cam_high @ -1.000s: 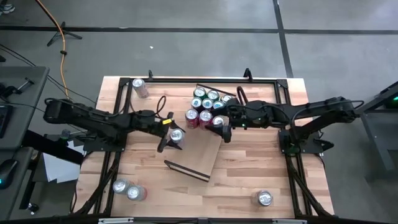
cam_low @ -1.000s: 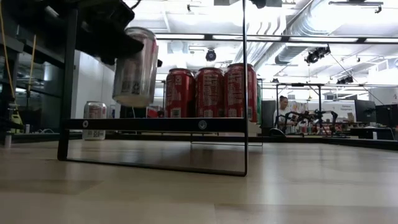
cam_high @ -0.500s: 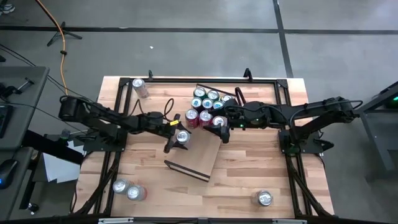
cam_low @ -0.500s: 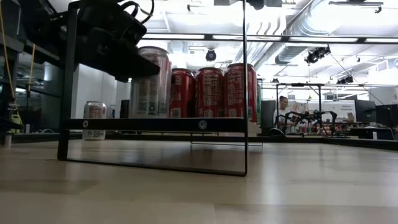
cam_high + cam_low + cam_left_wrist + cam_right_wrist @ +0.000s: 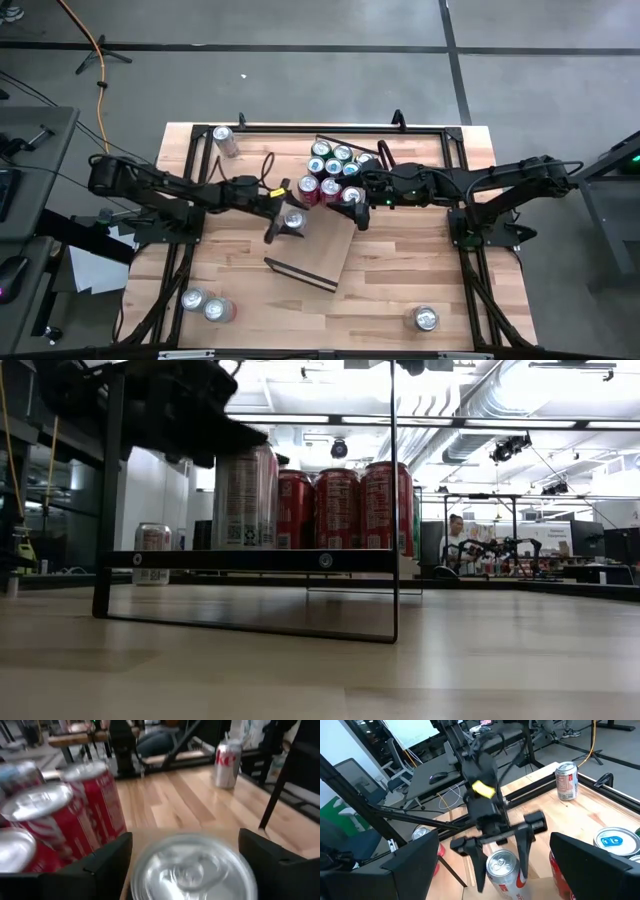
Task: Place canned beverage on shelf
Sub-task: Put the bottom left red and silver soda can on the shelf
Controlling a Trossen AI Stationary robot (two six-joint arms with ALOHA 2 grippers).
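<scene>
A silver can [image 5: 291, 220] stands upright on the light-wood shelf [image 5: 325, 252], its base on the board beside a group of red cans [image 5: 330, 172]. The low view shows the silver can [image 5: 245, 500] next to the red cans [image 5: 338, 510] above the shelf's dark rail [image 5: 250, 560]. My left gripper [image 5: 285, 224] reaches in level from the table's left. Its fingers [image 5: 522, 845] stand on either side of the silver can's [image 5: 502, 870] upper wall, spread slightly wider than the can. My right gripper [image 5: 360, 213] hangs open above the shelf, to the right of the silver can.
A can [image 5: 224, 140] stands at the table's far left, two cans [image 5: 205, 305] at the near left and one [image 5: 427, 318] at the near right. A dark frame [image 5: 440, 130] edges the tabletop. The shelf's near half is bare board.
My left gripper has gone toward the table's right with the silver can. The can was lifted and tilted a second ago. It now stands upright on the shelf, close against the red cans.
</scene>
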